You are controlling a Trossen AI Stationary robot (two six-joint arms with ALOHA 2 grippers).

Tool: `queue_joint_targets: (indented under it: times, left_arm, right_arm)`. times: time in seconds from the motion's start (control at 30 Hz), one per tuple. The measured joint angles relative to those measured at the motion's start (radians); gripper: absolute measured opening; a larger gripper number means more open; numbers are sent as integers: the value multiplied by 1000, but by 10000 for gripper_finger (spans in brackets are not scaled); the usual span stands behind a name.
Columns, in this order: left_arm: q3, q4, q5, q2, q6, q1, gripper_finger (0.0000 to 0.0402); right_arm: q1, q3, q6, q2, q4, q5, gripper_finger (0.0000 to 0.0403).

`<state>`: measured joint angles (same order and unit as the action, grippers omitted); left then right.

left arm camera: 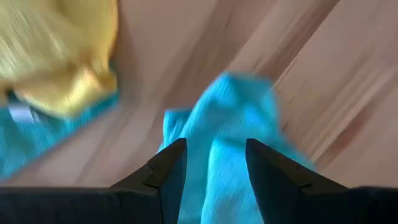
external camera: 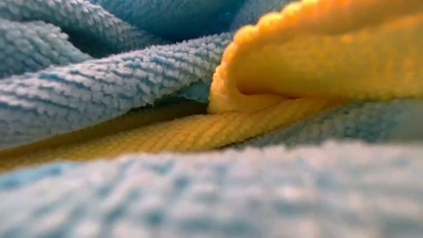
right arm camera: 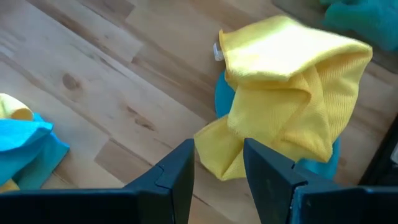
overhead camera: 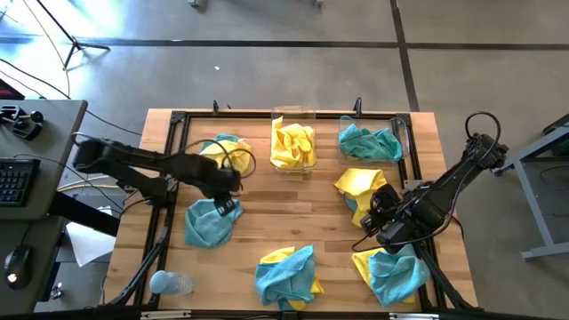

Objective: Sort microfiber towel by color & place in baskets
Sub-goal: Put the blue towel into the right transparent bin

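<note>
- Left tool (left arm camera: 211, 163), fingers apart, hangs over a teal towel (overhead camera: 211, 222) on the tabletop (overhead camera: 293, 213).
- Right tool (right arm camera: 217, 163), fingers apart, nears a yellow towel (right arm camera: 292, 93).
- A shallow pinch might slip, or snag neighbouring teal cloth.

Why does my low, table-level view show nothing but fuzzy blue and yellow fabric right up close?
Observer: From above, a bunched teal and yellow microfiber cloth pile lies at the table's front edge, probably right against that camera.
Operator: Where are the arms?
Observer: The left gripper hovers open over a loose teal microfiber cloth; the right gripper faces a crumpled yellow microfiber cloth.
Operator: What has been sorted?
Observer: One clear plastic basket holds yellow cloths; the neighbouring clear basket holds a teal one.
</note>
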<state>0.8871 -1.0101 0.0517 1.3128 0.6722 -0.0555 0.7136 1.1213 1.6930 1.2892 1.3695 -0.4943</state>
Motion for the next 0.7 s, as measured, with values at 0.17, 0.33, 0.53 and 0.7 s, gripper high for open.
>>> queue_joint_targets:
  times: [0.17, 0.33, 0.53, 0.7]
  left_arm:
    - [0, -31, -21, 139, -29, -9, 154]
    - [0, -17, -21, 256, -101, -23, 146]
    - [-6, 85, -22, 359, -175, -42, 106]
    - [0, 146, -6, 342, -191, -60, 20]
  right_arm:
    - [0, 0, 0, 0, 4, -11, 133]
    - [0, 0, 0, 0, 3, -11, 133]
    - [0, 0, 8, 0, 2, -11, 133]
    - [0, 0, 9, 0, -1, -11, 133]
